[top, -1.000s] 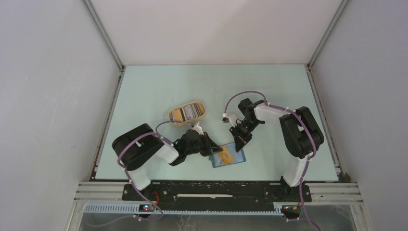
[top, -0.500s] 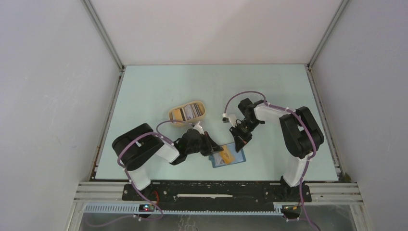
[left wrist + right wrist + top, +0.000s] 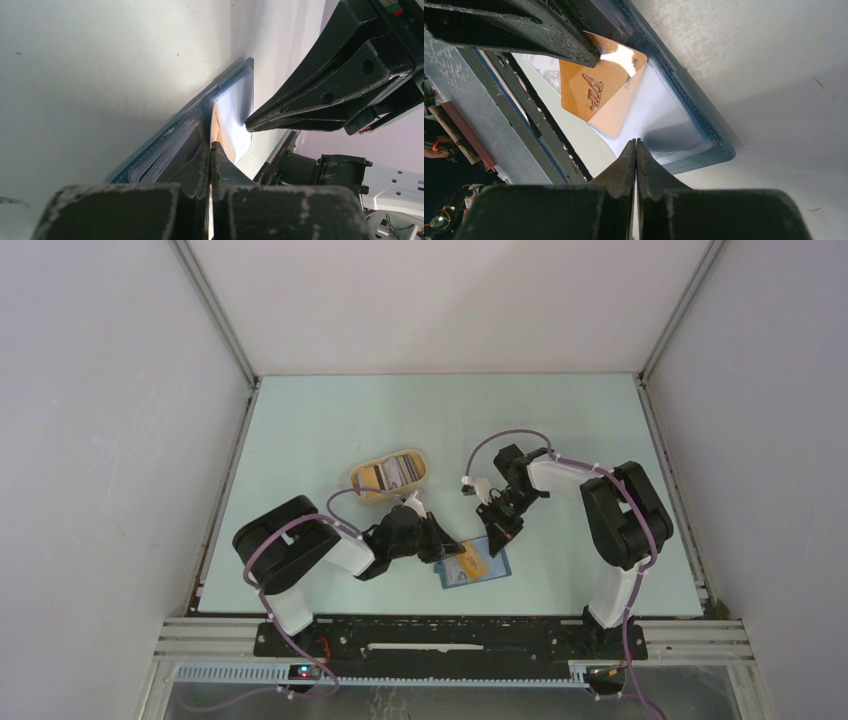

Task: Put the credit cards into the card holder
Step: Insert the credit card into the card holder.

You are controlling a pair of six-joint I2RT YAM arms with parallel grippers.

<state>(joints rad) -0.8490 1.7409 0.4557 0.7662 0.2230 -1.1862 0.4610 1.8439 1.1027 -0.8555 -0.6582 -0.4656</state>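
The teal-blue card holder (image 3: pixel 490 571) lies open near the table's front, its stitched edge (image 3: pixel 704 145) and slotted side (image 3: pixel 165 145) in both wrist views. My left gripper (image 3: pixel 447 552) (image 3: pixel 210 146) is shut on a corner of an orange credit card (image 3: pixel 471 565) (image 3: pixel 599 95), which lies slanted over the holder's pale inside. Its fingers (image 3: pixel 549 35) reach in from the left. My right gripper (image 3: pixel 500 537) (image 3: pixel 636 142) is shut on the edge of the holder's pale inner flap (image 3: pixel 235 115), and its fingers (image 3: pixel 310 100) come in from the right.
A tan oval tray (image 3: pixel 358 478) holding more credit cards (image 3: pixel 398 472) stands behind the left wrist. The black rail (image 3: pixel 450 635) at the table's front edge runs just below the card holder. Grey walls close in both sides.
My left gripper has edged very slightly away from the front edge with the orange card. The right arm and the card holder have not moved.
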